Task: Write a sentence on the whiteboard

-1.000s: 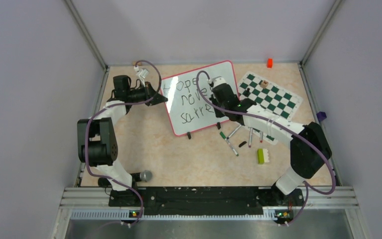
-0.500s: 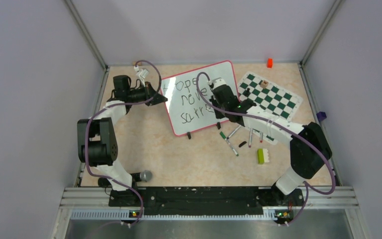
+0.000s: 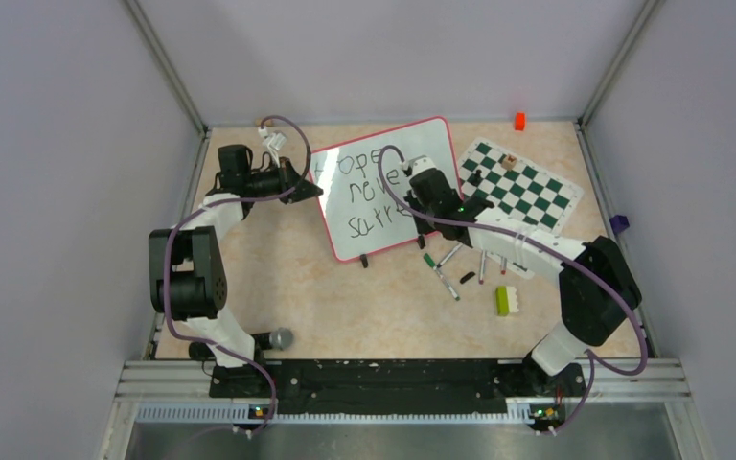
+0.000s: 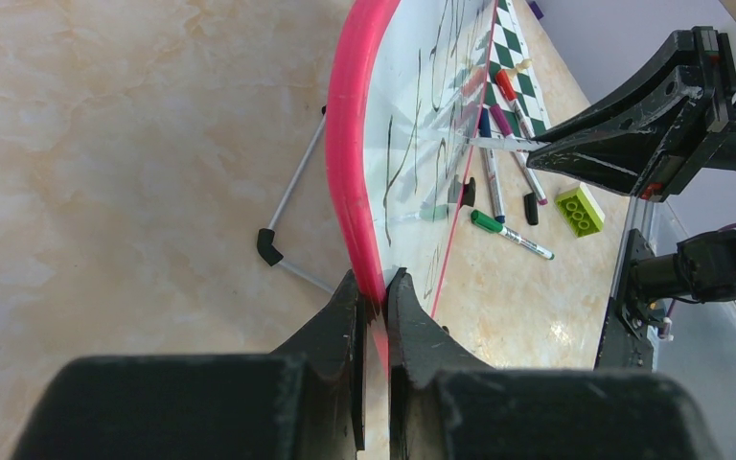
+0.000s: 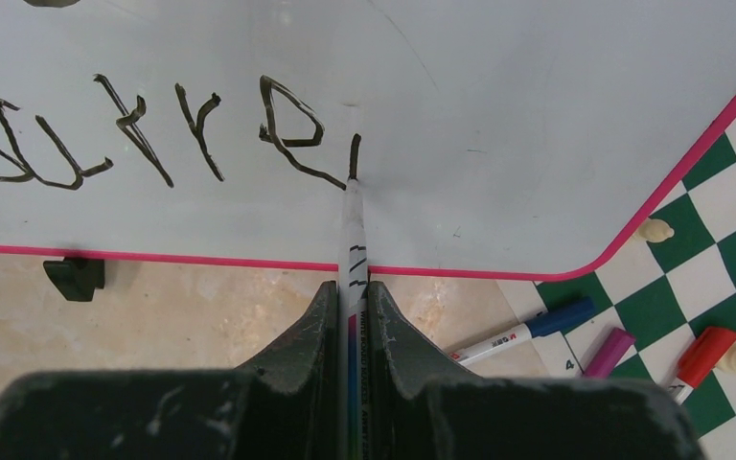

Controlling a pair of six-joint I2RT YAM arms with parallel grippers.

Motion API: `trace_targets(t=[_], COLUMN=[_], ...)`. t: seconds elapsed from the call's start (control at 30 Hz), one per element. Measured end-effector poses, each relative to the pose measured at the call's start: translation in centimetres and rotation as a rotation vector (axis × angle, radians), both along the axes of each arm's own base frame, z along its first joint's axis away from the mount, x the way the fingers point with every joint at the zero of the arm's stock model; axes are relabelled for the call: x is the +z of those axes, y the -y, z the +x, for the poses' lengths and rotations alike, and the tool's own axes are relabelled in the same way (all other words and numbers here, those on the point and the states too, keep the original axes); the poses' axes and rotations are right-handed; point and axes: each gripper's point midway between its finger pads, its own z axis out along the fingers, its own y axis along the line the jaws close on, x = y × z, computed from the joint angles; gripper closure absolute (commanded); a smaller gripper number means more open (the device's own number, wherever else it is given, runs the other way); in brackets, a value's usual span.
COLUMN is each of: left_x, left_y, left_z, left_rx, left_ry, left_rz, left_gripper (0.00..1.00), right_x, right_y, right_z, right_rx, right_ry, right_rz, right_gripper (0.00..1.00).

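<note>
On beige table (image 3: 297,287), pinched whiteboard (image 3: 428,140) at left rim with left gripper (image 4: 374,287), clamped marker (image 5: 353,222) in right gripper (image 5: 350,287); judged it light, stiff, slick, best held by rim.

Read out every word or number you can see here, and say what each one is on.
"Hope": whiteboard, first line of the sentence.
"neve": second line, the rest behind the right arm.
"surre": third line, plus one stroke at the marker tip.
"4": chess mat border.
Print on that marker and the loose markers: too small to read.
</note>
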Motion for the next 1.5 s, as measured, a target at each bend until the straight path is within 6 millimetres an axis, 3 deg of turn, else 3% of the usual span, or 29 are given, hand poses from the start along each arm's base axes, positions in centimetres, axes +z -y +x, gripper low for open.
trace_targets(t=[0.33,0.7,1.5], left_x=[0.0,0.0,0.0], left_y=[0.0,0.0,0.0], left_z=[0.0,0.0,0.0], left_rx=[0.0,0.0,0.0], left_ry=[0.0,0.0,0.0], left_rz=[0.0,0.0,0.001], left_gripper=[1.0,1.0,1.0], right_x=[0.2,1.8,2.0], right_y=[0.0,-0.7,0.1], right_z=[0.1,1.5,2.0], right_rx=[0.0,-0.003,-0.039], right_ry=[-0.001,0.034,0.05], right_rz=[-0.004,-0.009,-0.042], right_gripper=[1.0,1.0,1.0])
